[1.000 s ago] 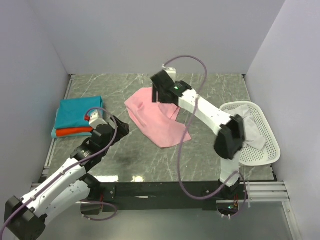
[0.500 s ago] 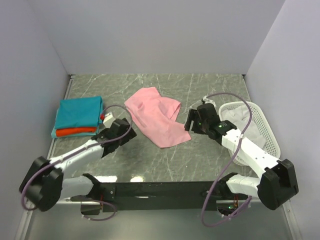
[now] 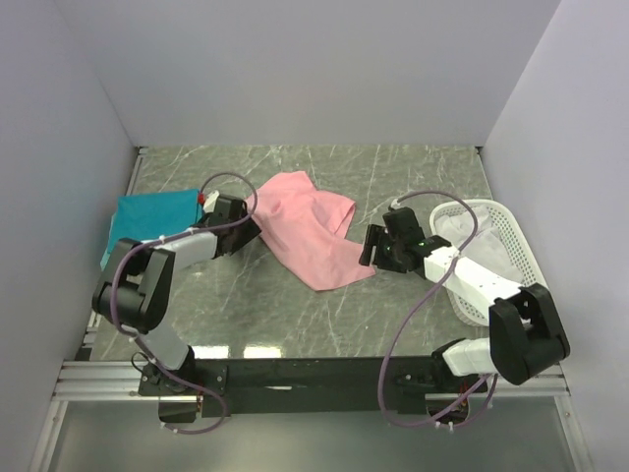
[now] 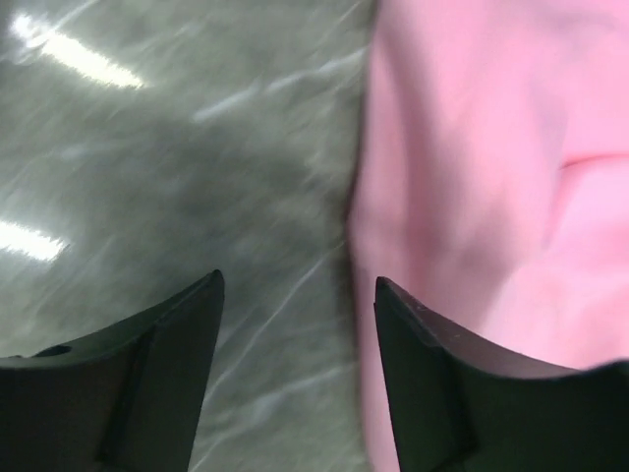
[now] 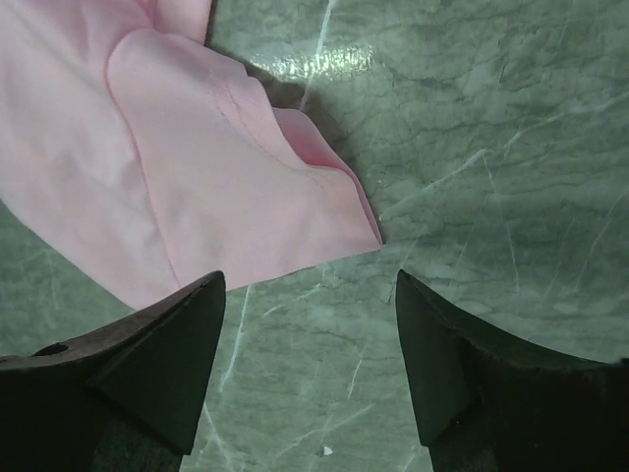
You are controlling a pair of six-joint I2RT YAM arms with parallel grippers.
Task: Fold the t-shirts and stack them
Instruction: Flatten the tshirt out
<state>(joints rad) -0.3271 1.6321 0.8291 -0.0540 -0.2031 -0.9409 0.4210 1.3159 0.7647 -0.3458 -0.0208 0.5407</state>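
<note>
Risk sits mostly with the pink t-shirt (image 3: 310, 231), which lies rumpled and unfolded in the middle of the desk (image 3: 413, 172), between the two arms. The left jaws stand apart and hold nothing. In the left wrist view they straddle the shirt's left edge, one finger (image 4: 462, 393) over cloth and the other (image 4: 147, 383) over bare stone. The right jaws are spread wide and empty too, low over the desk, with the shirt's near right corner (image 5: 344, 216) just ahead of the gap, not inside it.

A pinch on the left may catch only the top layer of a doubled edge, so the shirt would bunch instead of spreading flat. A close on the right from this spot would likely meet only stone and miss the corner. If one side grips and the other does not, a lift would drag and twist the cloth. The left forearm also runs just beside the folded teal t-shirt (image 3: 147, 218), and a sweep could scuff that stack. The right forearm crosses the white basket (image 3: 526, 258) and might nudge it.
</note>
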